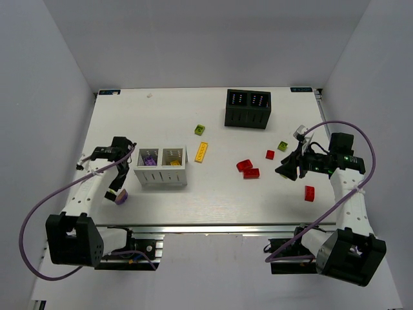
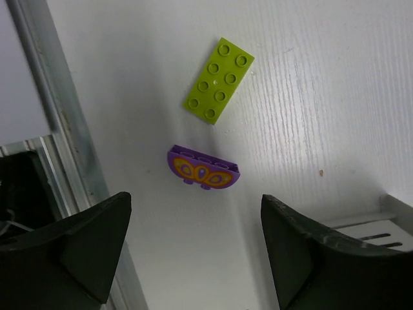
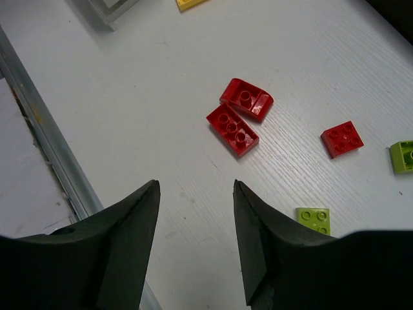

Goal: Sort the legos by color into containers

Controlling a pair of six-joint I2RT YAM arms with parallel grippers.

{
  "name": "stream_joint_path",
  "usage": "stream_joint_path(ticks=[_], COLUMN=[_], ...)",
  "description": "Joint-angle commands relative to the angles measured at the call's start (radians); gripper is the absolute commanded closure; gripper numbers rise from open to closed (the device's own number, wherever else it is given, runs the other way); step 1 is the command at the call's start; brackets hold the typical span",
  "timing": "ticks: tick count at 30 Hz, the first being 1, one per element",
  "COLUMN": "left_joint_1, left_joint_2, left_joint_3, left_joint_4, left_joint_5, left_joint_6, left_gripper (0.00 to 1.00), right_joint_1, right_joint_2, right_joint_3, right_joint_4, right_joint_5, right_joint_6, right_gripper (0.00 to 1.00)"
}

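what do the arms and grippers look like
The left arm and right arm have white tubular links between blocky black joint housings. A purple cable loops outward beside each, base to wrist. The left gripper and right gripper each have two matte black wedge-shaped fingers.

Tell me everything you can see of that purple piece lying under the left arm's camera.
The purple piece is a small half-round brick of glossy plastic with an orange and yellow butterfly-like print on its face and small bumps along its rim. It lies on the white table and touches nothing else. The lime green brick lies just beyond it, apart. The left pincer hangs open over it, fingers to either side, not holding it.
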Motion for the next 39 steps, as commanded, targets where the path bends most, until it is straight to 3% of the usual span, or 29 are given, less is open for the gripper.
stream_joint_path(ticks=[1, 5, 11, 22, 39], left_joint_1=[0.053, 0.087, 0.124, 0.209, 0.229], left_joint_2=[0.017, 0.041, 0.074, 0.034, 0.112], left_joint_3=[-0.028, -0.056, -0.031, -0.152, -0.186], left_joint_4=[0.141, 0.207, 0.182, 0.192, 0.293], left_joint_5=[-0.011, 0.091, 0.065, 0.087, 0.140], left_joint_6=[-0.806, -0.855, -0.907, -0.889, -0.821], left_gripper=[0.09, 0.07, 0.05, 0.03, 0.04], right_joint_1=[0.006, 0.005, 0.000, -0.001, -0.011], right_joint_2=[0.005, 0.012, 0.021, 0.036, 0.038], right_joint_3=[0.030, 0.027, 0.028, 0.033, 0.030], right_joint_4=[-0.012, -0.017, -0.026, -0.037, -0.038], right_joint_5=[-0.003, -0.010, -0.009, -0.007, -0.004], right_joint_6=[-0.018, -0.019, -0.025, -0.033, -0.033], right_gripper=[0.45, 0.45, 0.45, 0.46, 0.46])
